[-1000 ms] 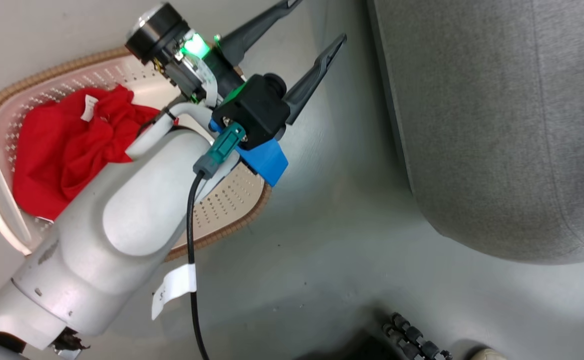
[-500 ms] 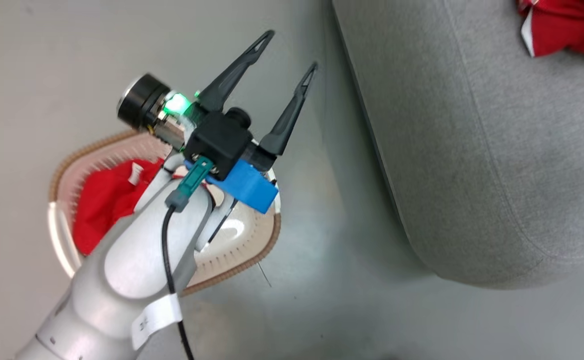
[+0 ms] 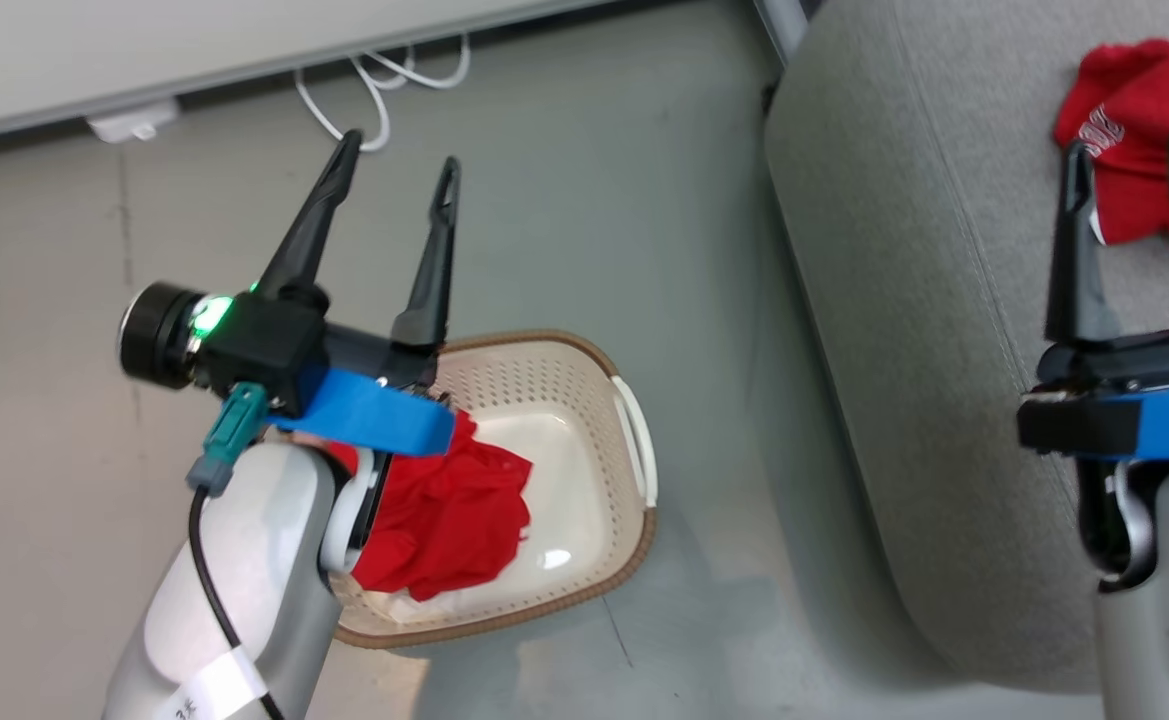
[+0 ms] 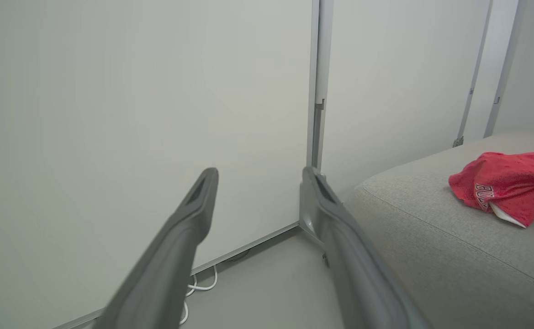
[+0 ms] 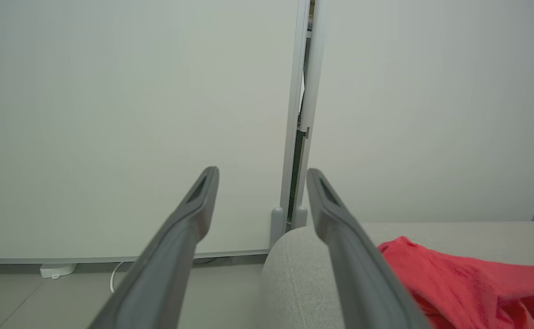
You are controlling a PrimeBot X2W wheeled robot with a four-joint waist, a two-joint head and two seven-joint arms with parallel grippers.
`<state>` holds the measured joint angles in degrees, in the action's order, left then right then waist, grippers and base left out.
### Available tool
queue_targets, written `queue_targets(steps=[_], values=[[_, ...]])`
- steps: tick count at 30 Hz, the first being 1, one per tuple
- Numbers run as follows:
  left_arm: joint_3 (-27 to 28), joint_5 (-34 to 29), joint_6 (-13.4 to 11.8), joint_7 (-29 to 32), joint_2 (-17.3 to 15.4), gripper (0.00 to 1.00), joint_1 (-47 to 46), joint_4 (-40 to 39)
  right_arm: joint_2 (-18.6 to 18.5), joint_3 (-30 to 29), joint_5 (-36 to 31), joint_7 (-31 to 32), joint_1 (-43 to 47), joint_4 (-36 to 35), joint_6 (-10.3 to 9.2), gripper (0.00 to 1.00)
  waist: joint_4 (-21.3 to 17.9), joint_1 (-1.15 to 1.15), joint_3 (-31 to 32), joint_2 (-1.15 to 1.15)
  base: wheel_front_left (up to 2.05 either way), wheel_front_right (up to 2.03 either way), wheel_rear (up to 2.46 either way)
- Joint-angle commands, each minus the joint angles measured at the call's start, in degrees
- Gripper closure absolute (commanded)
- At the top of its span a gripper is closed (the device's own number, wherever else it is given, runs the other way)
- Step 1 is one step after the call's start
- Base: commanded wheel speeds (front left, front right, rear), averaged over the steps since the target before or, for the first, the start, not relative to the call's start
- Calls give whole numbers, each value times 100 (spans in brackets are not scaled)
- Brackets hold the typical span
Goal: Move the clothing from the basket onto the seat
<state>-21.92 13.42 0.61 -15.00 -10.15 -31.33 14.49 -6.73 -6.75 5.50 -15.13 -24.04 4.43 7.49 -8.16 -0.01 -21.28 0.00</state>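
2 rumpled red garments (image 3: 444,520), in basket (image 3: 584,346) and on seat (image 3: 924,300); all fingers (image 3: 431,260) spread, empty.

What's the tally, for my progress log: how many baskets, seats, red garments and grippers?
Baskets: 1, basket
Seats: 1, seat
Red garments: 2, garment in basket, garment on seat
Grippers: 2, left gripper, right gripper
Total: 6

Glossy perforated plastic basket (image 3: 634,450), matt woven-cloth seat (image 3: 924,330)
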Motion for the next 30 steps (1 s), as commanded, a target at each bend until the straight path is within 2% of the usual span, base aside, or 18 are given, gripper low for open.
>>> queue_targets(steps=[1,6,12,19,30], values=[[165,-47,28,-27,41,0,191,-48,32,78,-43,-4,159,-33,1,0,264,1,296,0,0,0,0],[721,-199,90,-27,163,0,653,-77,104,363,-36,-4,386,11,1,0,423,1,564,0,0,0,0],[1267,-346,190,-27,339,0,1154,-98,161,429,33,-3,747,169,1,0,563,1,839,0,0,0,0],[1609,-518,394,-27,509,0,1592,-44,209,323,139,-3,1163,328,1,0,676,1,1029,0,0,0,0],[1926,-625,535,-27,682,0,1989,14,320,309,211,-3,1548,456,1,0,797,1,1267,0,0,0,0]])
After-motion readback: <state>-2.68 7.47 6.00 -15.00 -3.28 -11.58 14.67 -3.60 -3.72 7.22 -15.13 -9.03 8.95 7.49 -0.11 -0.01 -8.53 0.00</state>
